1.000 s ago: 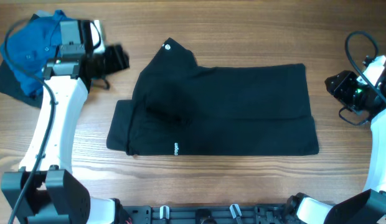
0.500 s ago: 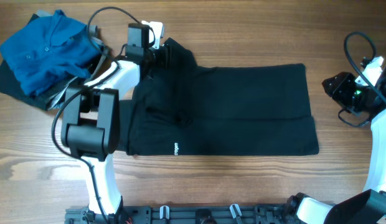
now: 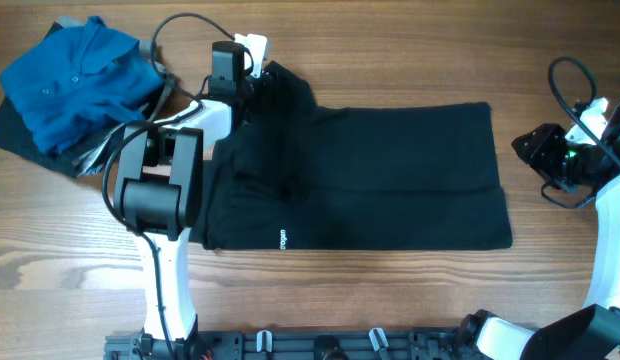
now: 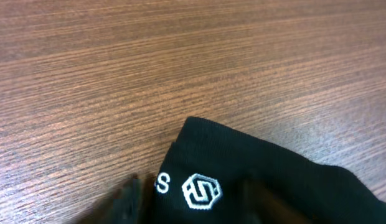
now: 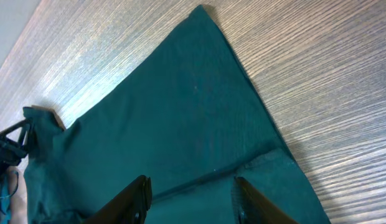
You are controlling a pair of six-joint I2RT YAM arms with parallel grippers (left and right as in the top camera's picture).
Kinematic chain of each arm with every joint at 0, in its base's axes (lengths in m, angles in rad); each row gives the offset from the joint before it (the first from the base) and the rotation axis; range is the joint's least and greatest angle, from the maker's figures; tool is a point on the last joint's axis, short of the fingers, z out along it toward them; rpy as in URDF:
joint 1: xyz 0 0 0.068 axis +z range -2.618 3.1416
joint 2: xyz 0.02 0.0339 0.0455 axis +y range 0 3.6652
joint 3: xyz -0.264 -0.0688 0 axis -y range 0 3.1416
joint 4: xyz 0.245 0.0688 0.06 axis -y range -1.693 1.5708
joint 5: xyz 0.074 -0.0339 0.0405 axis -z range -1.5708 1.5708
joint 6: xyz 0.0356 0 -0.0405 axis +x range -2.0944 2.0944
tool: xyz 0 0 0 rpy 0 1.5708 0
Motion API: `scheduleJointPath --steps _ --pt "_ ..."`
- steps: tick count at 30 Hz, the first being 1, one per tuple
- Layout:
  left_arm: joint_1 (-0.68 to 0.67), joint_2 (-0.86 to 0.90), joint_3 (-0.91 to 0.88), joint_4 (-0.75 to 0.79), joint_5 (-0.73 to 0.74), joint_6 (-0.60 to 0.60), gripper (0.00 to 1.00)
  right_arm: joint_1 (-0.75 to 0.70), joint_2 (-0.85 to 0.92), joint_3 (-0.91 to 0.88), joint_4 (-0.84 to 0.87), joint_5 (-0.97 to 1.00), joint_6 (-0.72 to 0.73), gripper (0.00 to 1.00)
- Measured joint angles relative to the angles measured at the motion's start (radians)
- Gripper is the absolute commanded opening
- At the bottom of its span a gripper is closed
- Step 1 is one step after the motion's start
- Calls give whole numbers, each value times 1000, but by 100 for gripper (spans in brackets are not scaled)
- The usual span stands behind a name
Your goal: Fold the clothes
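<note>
1. Since a second ago my left arm has swung off the blue shirt and over to the far-left corner of the black garment. The right arm has barely budged and the cloth itself hasn't shifted.
2. Wooden table is under everything, grain running side to side.
3. That black garment lies spread mostly flat in the middle of the table as a wide rectangle, with a rumpled extra layer on its left side.
4. Blue shirt sits crumpled at the table's far-left corner, apart from the garment.
5. Left gripper is down at the garment's far-left corner with one finger on each side of it. Jaws are apart, not clamped on the fabric as far as I can see.
6. Right gripper hangs off the garment's right edge, jaws apart, nothing in them.
7. Tiny white hexagon logo is printed on that corner, right between my left fingers.
</note>
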Motion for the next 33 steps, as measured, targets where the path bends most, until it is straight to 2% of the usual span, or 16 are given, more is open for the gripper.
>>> scheduleJointPath --steps 5,7,11,13,17,24,26,33 --pt "-1 -4 1 -31 4 -5 4 0 0 0 11 0 -14 44" --pt "-1 -16 1 -62 4 -5 4 0 0 0 51 1 -18 41" --pt "-1 -85 -2 -154 3 -5 4 3 1 -11 249 16 5 27" --pt "-1 -145 -3 -193 4 -8 4 29 17 -22 357 27 11 25" --pt "-1 -227 -2 -272 3 -8 4 90 92 -24 462 58 3 25" --pt "-1 -244 -2 -377 -21 -8 4 202 393 -29 692 167 -27 35" --pt "-1 -244 -2 -389 -24 -8 4 207 462 -29 729 198 -33 47" --pt "-1 -244 -2 -395 -28 -8 4 206 595 -30 856 290 -38 53"
